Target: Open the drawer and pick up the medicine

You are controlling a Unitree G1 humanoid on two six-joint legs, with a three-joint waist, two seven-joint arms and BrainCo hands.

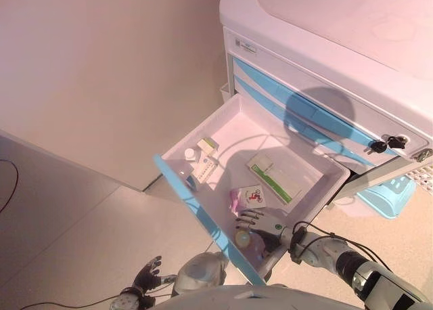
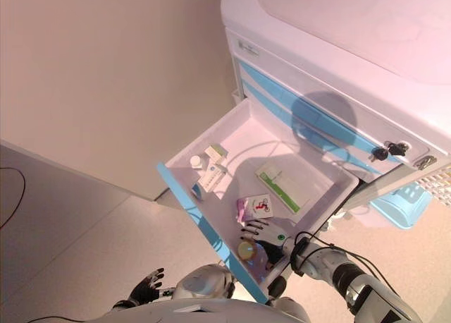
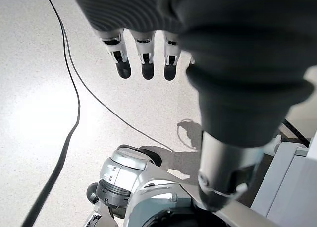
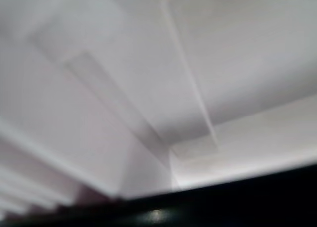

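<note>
Nearest us, our left hand (image 1: 147,276) is hanging low over the floor (image 1: 81,229), fingers relaxed and holding nothing. Our right hand (image 1: 260,222) is reaching into the open drawer (image 1: 203,212), fingers spread, gripping nothing, just beside a round bottle (image 1: 242,238) near the blue front. Just beyond the fingertips we are seeing a pink medicine packet (image 1: 247,198), then a green-striped box (image 1: 274,176) and small white boxes (image 1: 205,162). Behind is standing the cabinet (image 1: 325,59).
</note>
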